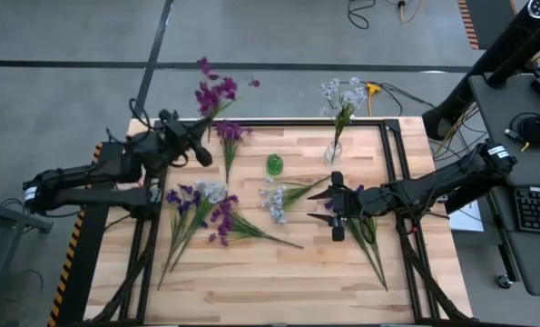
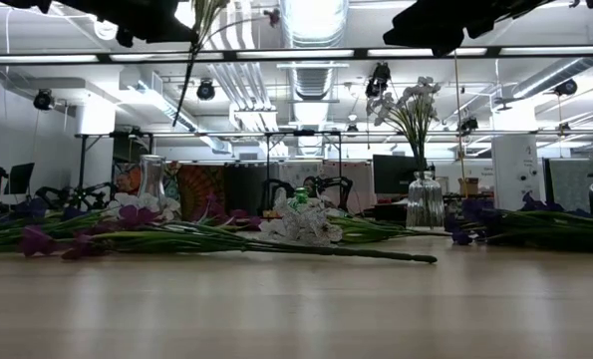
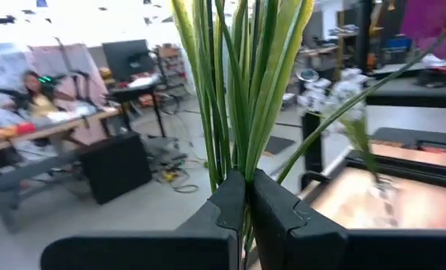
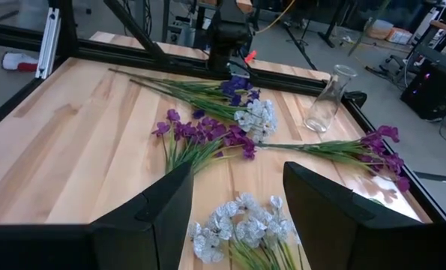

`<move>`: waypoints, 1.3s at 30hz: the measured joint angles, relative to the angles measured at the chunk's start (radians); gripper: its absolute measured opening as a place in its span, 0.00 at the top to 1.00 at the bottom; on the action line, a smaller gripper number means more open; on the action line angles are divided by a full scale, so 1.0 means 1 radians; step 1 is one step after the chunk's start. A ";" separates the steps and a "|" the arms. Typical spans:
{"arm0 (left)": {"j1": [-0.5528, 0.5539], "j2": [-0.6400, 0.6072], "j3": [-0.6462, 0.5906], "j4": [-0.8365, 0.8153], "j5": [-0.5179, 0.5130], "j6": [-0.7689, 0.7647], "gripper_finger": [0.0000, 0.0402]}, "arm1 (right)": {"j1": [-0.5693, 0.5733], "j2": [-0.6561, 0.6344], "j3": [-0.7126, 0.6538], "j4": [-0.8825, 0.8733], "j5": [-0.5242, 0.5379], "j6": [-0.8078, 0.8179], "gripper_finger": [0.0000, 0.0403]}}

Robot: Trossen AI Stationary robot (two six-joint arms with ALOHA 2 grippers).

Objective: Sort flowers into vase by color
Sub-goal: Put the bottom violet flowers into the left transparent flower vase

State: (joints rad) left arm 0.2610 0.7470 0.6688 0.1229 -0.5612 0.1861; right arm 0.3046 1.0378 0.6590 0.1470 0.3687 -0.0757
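My left gripper [image 1: 200, 153] is up over the table's far left, shut on a magenta-purple flower [image 1: 215, 93] whose blossoms reach past the far edge. A glass vase [image 1: 333, 151] at the far right holds pale white-blue flowers [image 1: 342, 95]. An empty glass vase [image 4: 327, 101] stands near the far left. More flowers lie on the table: a mixed heap [image 1: 201, 204], a magenta one [image 1: 229, 136] and a pale one [image 4: 241, 225]. My right gripper [image 4: 237, 180] hovers open beside the pale one, right of centre. My left gripper pinches the flower's bundle of green stems and leaves [image 3: 241, 169] between its two shut fingers [image 3: 223, 206], which lie about level and cross the stems. The flower is lifted clear of the table. Its blossoms are on the far side, and a stem end [image 2: 188, 70] hangs below.
A small green object [image 1: 274, 164] stands at the middle of the table's far half. Dark blue-violet flowers [image 1: 365, 222] lie under my right arm. A black frame [image 1: 392, 145] runs around the tabletop. The nearest strip of the wood [image 1: 270, 282] is bare.
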 joint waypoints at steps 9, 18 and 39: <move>0.144 -0.039 -0.060 -0.005 -0.006 0.010 1.00 | -0.001 0.000 0.000 0.016 0.001 -0.002 0.50; 0.195 -0.068 -0.120 0.041 0.041 -0.025 1.00 | -0.001 0.000 0.000 0.016 0.001 0.013 0.50; 0.338 -0.104 -0.158 0.064 0.215 -0.042 1.00 | 0.000 0.000 0.000 0.029 0.002 0.023 0.50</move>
State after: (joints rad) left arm 0.5988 0.6430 0.5108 0.1867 -0.3462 0.1439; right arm 0.3050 1.0378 0.6590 0.1764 0.3702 -0.0527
